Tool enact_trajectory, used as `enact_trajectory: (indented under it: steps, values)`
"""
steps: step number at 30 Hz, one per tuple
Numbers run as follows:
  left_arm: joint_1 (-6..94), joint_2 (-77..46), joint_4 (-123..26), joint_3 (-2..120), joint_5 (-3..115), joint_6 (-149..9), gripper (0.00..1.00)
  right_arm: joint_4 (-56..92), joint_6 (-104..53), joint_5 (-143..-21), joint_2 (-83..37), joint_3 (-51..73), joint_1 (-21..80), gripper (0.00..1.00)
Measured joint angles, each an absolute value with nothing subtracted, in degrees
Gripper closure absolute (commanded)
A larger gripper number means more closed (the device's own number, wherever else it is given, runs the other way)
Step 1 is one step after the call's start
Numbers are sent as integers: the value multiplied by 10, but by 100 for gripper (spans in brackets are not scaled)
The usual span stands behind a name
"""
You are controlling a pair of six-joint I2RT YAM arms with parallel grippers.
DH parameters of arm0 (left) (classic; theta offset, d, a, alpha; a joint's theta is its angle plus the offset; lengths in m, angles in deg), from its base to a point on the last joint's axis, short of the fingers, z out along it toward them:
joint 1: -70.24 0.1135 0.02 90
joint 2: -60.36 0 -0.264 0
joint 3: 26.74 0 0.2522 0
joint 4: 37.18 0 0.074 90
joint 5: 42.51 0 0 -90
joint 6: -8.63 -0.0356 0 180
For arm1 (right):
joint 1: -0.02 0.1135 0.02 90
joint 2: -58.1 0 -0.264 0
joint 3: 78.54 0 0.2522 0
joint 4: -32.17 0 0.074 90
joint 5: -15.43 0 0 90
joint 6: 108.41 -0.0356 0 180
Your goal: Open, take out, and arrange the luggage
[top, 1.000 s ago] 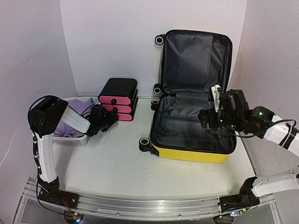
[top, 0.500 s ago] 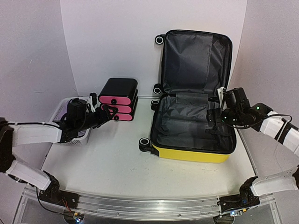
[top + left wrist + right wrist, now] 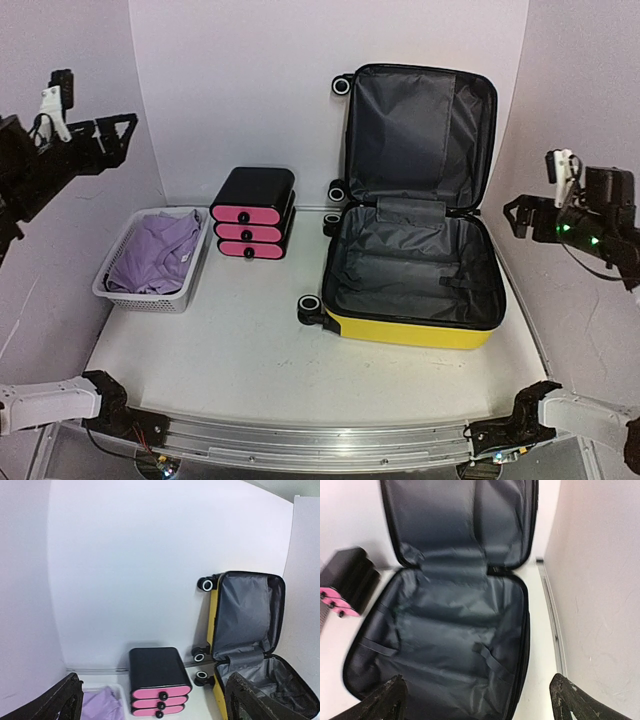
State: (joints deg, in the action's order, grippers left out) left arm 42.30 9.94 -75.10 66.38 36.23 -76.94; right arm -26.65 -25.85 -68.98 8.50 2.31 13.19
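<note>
Since a second ago both arms have pulled up and out to the sides: the left hand [image 3: 110, 140] has left the drawer box and the right hand [image 3: 513, 218] has lifted clear of the luggage [image 3: 410, 262].

From the top view, the luggage lies open at the right of the bench [image 3: 260, 360], with its lid propped upright against the back wall. Both halves show only grey lining. The purple clothing [image 3: 155, 255] lies in the basket at the left, and the drawer box [image 3: 252, 192] sits between the basket and the luggage.

In the left wrist view, the fingers [image 3: 60, 702] stand wide apart, with nothing between them.

In the right wrist view, the fingers [image 3: 385, 700] are likewise spread wide and empty, above the bare lining.

Opening and unpacking look done, and the arranging seems finished or nearly so. I see little left to do.
</note>
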Motion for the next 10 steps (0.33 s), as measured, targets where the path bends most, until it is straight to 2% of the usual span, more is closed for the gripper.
enact_trajectory:
  steps: [5,10]
  values:
    - [423,168,-810,666,323,-809,1,-275,-244,-695,157,58,132,2]
    - [423,176,-834,664,313,-816,1,-277,-242,-709,180,67,132,2]
